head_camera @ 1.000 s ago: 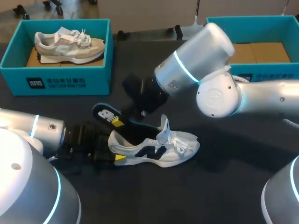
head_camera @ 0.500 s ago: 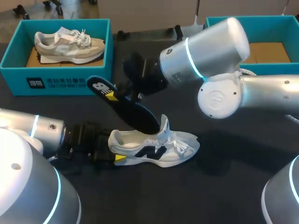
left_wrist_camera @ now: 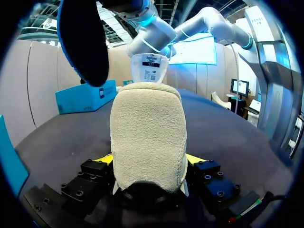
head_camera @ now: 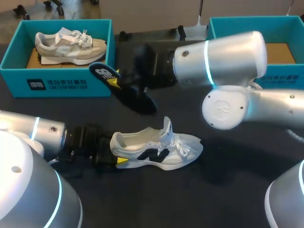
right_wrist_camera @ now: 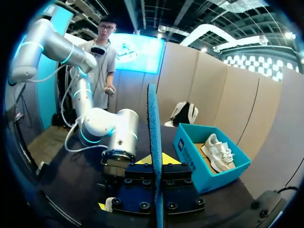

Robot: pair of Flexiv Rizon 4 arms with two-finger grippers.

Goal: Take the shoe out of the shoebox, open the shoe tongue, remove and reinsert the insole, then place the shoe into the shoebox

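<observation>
Insole [head_camera: 128, 92] aloft over worktop [head_camera: 228, 180], pinched edge-on near heel end by right claw [right_wrist_camera: 155, 164]. Judged thin, light, floppy foam, so feed toe first. Shoe [head_camera: 156, 145] upright on worktop, soft heel clamped in left claw [left_wrist_camera: 148, 161].

Soft, even light from overhead lies on the dark worktop [head_camera: 142, 204], casting faint shadows beside the shoe [head_camera: 156, 149] and below the right arm [head_camera: 223, 61], whose silver shell shows pale glare patches.
</observation>
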